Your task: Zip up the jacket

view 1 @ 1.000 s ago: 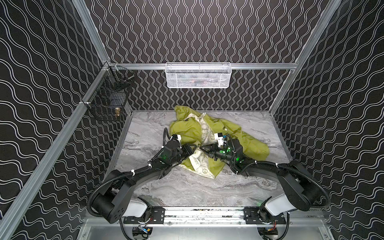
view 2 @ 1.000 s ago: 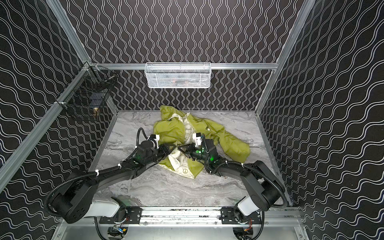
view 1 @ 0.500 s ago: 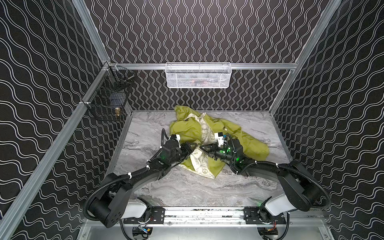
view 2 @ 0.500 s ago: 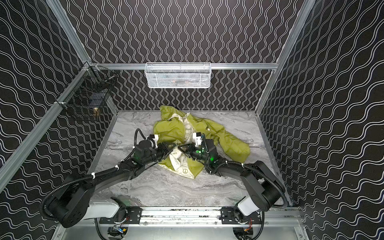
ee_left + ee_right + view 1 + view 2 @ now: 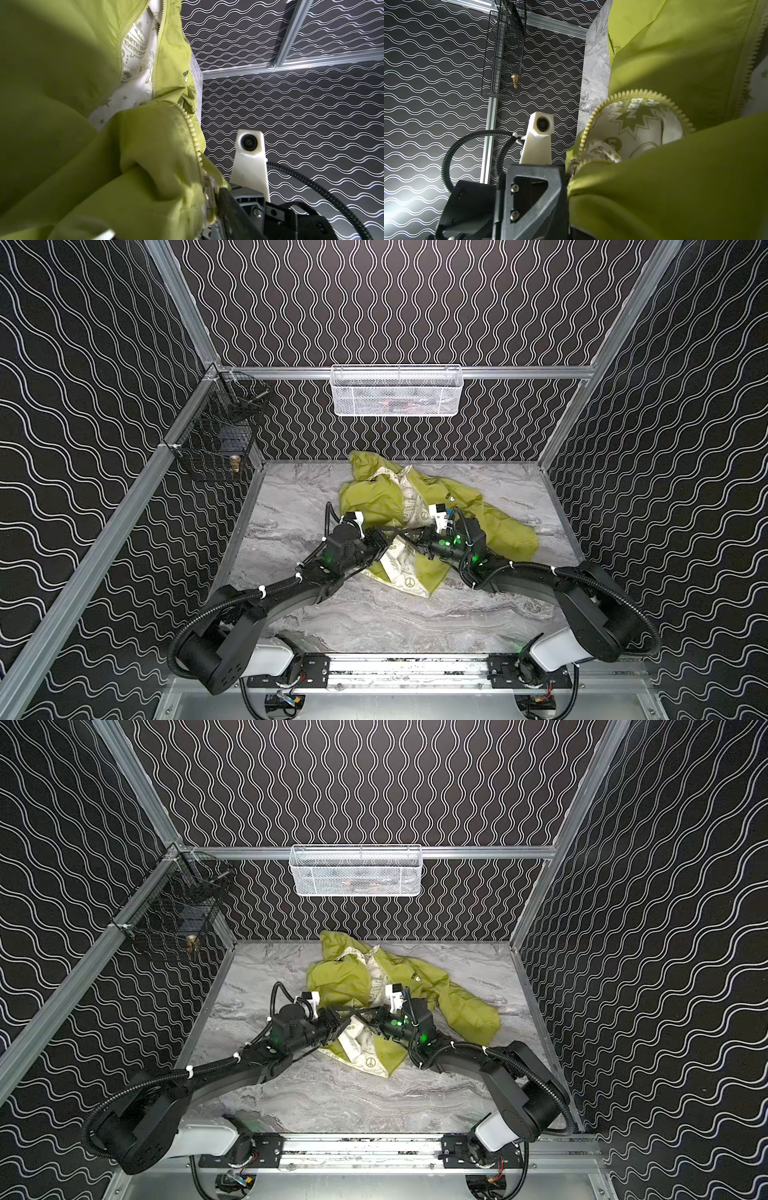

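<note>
Yellow-green jacket, bunched between left gripper, right gripper

Your booth was closed in on three sides by black walls printed with white wavy lines. Aluminium rails framed them, one running across the back wall and others rising at the corners. On that back rail you had a white mesh basket; what lay in it was too dim to tell. At the left corner hung a black wire basket with a small brass-coloured piece inside. Your desk had a grey, marble-patterned top that ran up to the walls. A metal rail crossed its near edge. In the right wrist view, a bright glare washed over the wallpaper.
</note>
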Controlling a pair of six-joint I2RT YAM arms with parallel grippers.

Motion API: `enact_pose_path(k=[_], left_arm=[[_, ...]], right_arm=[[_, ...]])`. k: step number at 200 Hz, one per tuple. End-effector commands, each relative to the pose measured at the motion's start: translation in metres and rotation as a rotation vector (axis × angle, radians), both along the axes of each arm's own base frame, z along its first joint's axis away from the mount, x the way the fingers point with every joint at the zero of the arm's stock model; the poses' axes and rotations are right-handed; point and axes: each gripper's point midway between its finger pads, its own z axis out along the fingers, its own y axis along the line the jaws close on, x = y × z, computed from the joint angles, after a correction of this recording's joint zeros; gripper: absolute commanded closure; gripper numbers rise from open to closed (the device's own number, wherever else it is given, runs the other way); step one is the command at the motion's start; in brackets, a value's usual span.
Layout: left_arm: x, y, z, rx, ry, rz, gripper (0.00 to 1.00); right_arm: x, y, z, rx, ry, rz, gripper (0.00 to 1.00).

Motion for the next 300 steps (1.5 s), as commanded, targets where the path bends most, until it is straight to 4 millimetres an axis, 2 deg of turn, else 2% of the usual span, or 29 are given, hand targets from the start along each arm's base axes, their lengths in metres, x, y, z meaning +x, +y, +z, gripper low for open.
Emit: enact_pose_path(k=[1,74,155,192,220,283,300], left_arm=[[0.005,0.001,0.018,-0.057,-0.032,0.03,0.48],[0.011,-0.004,0.021,-0.136,-0.039,0.04,0.53],[0.014,-0.006,0.03,-0.183,-0.059,0.042,0.68],[0.013,-0.006,0.034,-0.193,-0.068,0.038,0.89],[0.013,-0.006,0.037,-0.202,-0.074,0.035,1.0],[0.011,-0.01,0.038,-0.172,-0.119,0.003,1.0],[0.011,-0.009,0.041,-0.148,-0.15,-0.01,1.0]], right_arm=[[0.002,0.0,0.015,0.033,-0.05,-0.01,1.0],[0.0,0.005,0.018,0.035,-0.058,-0.002,1.0],[-0.002,0.006,0.014,0.03,-0.054,0.0,1.0],[-0.002,0.007,0.014,0.032,-0.054,-0.002,1.0],[-0.001,0.006,0.014,0.039,-0.053,-0.007,1.0],[-0.007,0.012,0.017,0.066,-0.047,0.051,1.0],[-0.011,0.01,0.017,0.073,-0.053,0.067,0.86]])
